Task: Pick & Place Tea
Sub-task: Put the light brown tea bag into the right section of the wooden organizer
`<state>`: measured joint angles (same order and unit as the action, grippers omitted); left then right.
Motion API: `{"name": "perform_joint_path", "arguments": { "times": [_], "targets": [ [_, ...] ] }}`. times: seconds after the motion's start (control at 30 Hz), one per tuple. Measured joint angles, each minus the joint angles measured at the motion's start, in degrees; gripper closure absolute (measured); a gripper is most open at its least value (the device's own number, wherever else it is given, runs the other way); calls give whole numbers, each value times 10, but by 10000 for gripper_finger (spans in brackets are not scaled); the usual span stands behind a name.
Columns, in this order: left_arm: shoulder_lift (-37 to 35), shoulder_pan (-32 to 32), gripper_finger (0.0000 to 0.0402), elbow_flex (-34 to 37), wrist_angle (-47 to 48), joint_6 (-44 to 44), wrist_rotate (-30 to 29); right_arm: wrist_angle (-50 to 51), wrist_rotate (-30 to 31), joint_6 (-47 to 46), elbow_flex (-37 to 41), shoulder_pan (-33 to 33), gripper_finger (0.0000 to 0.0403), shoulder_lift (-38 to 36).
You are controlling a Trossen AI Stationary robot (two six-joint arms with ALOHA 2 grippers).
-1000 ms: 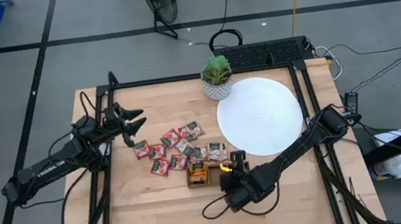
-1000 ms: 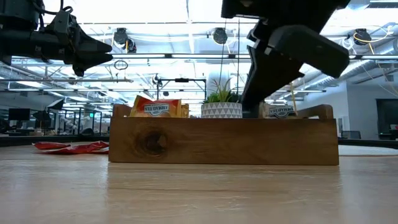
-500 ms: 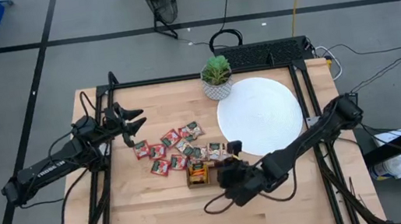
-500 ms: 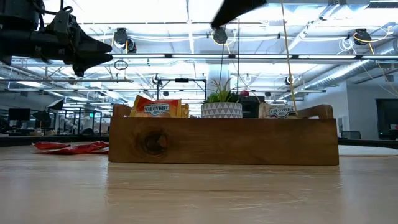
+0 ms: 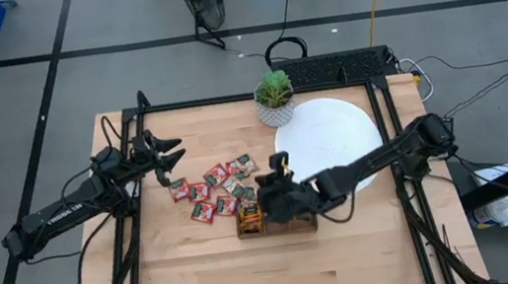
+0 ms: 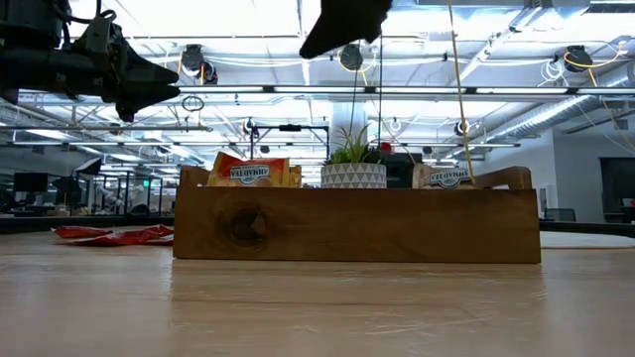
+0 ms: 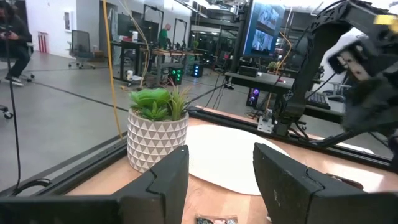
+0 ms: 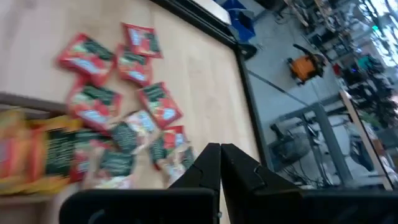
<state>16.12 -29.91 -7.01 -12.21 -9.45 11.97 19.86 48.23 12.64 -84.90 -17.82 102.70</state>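
Note:
Several small tea sachets (image 5: 219, 191), mostly red, lie scattered flat on the wooden table; my right wrist view shows them too (image 8: 118, 81). The wooden tray (image 6: 357, 224) stands near the table's middle with orange-yellow sachets (image 6: 252, 171) inside. In the high view my right arm largely hides it. My right gripper (image 5: 264, 195) hangs shut above the tray's left end, slanting down toward the loose sachets, with nothing between its fingers (image 8: 219, 163). My left gripper (image 5: 174, 154) waits open and level above the table's left part, clear of everything.
A white disc (image 5: 329, 146) lies at the far right of the table, with a small potted plant (image 5: 275, 99) beside it at the far edge. A black frame (image 5: 383, 104) borders the tabletop. Bare wood lies along the near edge.
My right gripper has risen from the tray's right part, up to the top of the low view, and swung toward the table's left and far side. It has tipped from steeply down toward level. It stays shut. The sachets and tray have not moved.

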Motion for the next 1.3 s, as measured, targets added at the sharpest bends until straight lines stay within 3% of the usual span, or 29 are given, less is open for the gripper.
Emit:
{"name": "perform_joint_path", "arguments": {
  "times": [0.2, 0.27, 0.37, 0.47, 0.57, 0.77, 0.83, 0.97, 1.17, 1.3],
  "targets": [
    [0, 0, 220, 0, 0, 0, 0, -14, -25, -5, 68, 92, 403, -25],
    [0, 0, 220, 0, 0, 0, 0, -2, -99, -25, 89, 139, 403, -37],
    [0, 0, 220, 0, -1, 0, 0, 38, -295, -67, 99, 211, 403, -42],
    [0, 0, 220, 0, 0, 0, 0, 61, -442, -97, 99, 266, 395, -33],
    [0, 0, 219, 0, 0, 0, 0, 86, -515, -107, 99, 295, 358, -14],
    [0, 0, 220, 0, 1, 0, 0, 113, -654, -164, 99, 306, 237, 12],
    [0, 0, 219, 0, 0, 0, 0, 112, -680, -184, 99, 306, 205, 15],
    [0, 0, 220, 0, 0, 0, 0, 109, -654, -195, 100, 305, 174, 13],
    [0, 0, 220, 0, 1, 0, 0, 43, -654, -219, 151, 305, 180, 13],
    [0, 0, 220, 0, 0, 0, 0, -14, -694, -252, 188, 303, 187, 14]
  ]
}}
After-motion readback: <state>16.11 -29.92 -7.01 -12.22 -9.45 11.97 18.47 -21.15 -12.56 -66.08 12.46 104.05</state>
